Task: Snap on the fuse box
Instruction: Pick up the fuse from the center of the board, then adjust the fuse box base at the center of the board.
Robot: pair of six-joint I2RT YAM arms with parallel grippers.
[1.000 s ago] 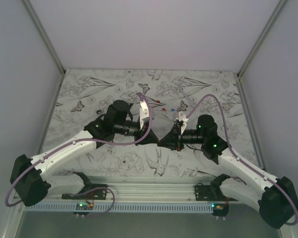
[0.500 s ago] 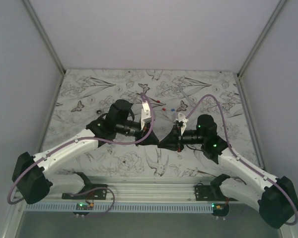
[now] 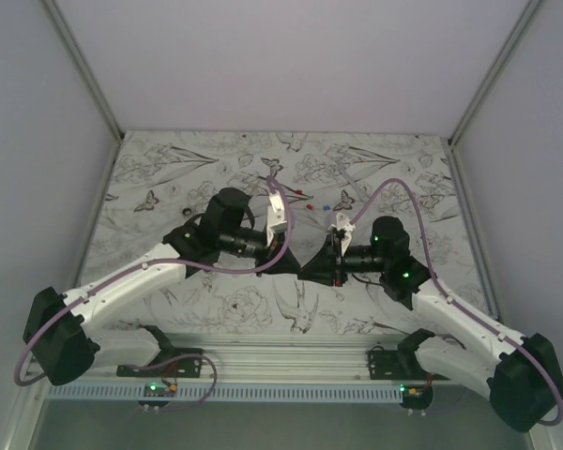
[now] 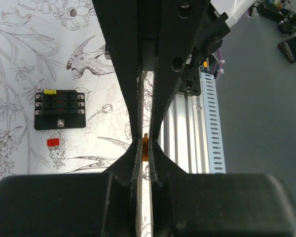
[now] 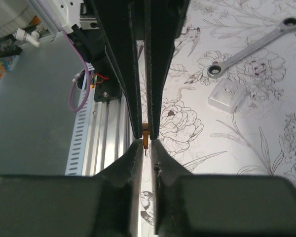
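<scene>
Top view: both arms reach in over the floral counter (image 3: 169,169) & meet tip to tip at centre. The left fingers (image 3: 286,261) point right, the right fingers (image 3: 325,267) point left. It's too dark at the join to read either grip. A tiny red bit (image 3: 306,196) & a blue bit (image 3: 327,206) lie on the counter just beyond the arms. The fuse box can't be picked out from up here.

Left wrist view: the left fingers come up from the bottom edge, clenched on a small amber piece (image 4: 145,150) at their tips. The right fingers come down from the top & meet them at that same piece, w/ only a v. thin slit between the pair. Can't tell if they grip it or have let go. The fuse box (image 4: 59,109) lies flat on the counter, left of the fingers & well apart from them. It's black, w/ a yellow fuse (image 4: 50,92) at its upper-left corner. A loose red fuse (image 4: 52,142) sits near its lower edge, not touching. A metal rail (image 4: 187,123) & a white slotted duct (image 4: 212,123) run on the right.

Right wrist view: the right fingers are at the bottom, the left pair at the top, & the amber piece is pinched at the left pair's tips, right at the join. A silver wrench (image 5: 251,49) lies upper right on the counter. A clear plastic piece (image 5: 228,96) sits near its ring end, apart from it.
</scene>
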